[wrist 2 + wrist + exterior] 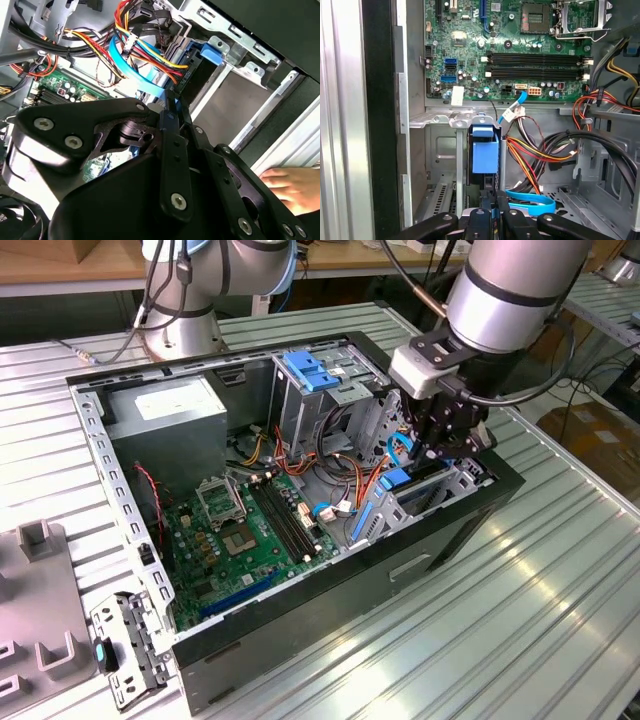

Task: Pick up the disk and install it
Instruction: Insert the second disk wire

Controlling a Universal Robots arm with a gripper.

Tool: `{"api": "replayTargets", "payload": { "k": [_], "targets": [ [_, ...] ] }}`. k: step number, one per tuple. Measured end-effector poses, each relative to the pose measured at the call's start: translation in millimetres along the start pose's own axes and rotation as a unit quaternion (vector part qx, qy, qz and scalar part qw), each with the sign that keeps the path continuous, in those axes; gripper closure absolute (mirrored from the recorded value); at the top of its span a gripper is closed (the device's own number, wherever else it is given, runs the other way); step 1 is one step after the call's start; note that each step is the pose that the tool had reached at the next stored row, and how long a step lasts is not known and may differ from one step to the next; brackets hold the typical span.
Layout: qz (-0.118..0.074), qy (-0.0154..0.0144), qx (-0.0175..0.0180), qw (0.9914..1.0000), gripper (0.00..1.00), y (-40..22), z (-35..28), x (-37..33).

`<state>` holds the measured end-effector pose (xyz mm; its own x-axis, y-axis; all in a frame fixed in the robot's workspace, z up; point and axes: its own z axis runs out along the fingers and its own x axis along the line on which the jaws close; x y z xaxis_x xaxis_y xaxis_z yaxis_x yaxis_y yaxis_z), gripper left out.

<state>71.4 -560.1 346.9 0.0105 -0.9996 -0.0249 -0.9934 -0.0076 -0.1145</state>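
Our black claw (pixel 495 212) pinches the blue cable beside the disk (pixel 485 155) bay; we risk jamming it against orange cables (pixel 525 160).

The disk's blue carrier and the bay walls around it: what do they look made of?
The disk's carrier looks like moulded plastic: uniform bright blue, matte, with soft rounded edges. The bay walls look like bare sheet metal: dull grey, folded tabs and punched slots. The hand sits just at the carrier's end.
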Motion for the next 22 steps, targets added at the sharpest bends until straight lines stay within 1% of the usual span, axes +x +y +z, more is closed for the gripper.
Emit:
{"api": "replayTargets", "payload": {
  "k": [3, 4, 5, 7, 8, 9, 10, 11, 12, 20, 22],
  "targets": [
    [0.000, -0.0011, 0.0000, 1.00000, 0.84, 0.2, 1.9, 1.7],
    [0.000, -0.0013, 0.0000, 1.00000, 0.84, 0.2, 1.6, 1.7],
    [0.003, -0.0026, 0.0001, 0.99999, 0.84, 0.0, -0.2, 1.6],
    [0.007, -0.0030, 0.0002, 0.99997, 0.84, -0.3, -3.1, 1.6],
    [0.009, -0.0033, 0.0003, 0.99996, 0.84, -0.3, -3.1, 1.7],
    [0.010, -0.0042, 0.0003, 0.99994, 0.84, -0.3, -3.1, 1.9],
    [0.013, -0.0106, 0.0004, 0.99986, 0.84, -0.3, -3.2, 3.0],
    [0.015, -0.0155, 0.0004, 0.99977, 0.84, -0.4, -3.3, 3.8],
    [0.016, -0.0195, 0.0004, 0.99968, 0.84, -0.3, -3.3, 4.9],
    [0.017, -0.0196, 0.0004, 0.99967, 0.84, 0.0, -0.5, 5.6],
    [0.017, -0.0197, 0.0005, 0.99967, 0.84, 0.2, 1.4, 5.7]
  ]
}}
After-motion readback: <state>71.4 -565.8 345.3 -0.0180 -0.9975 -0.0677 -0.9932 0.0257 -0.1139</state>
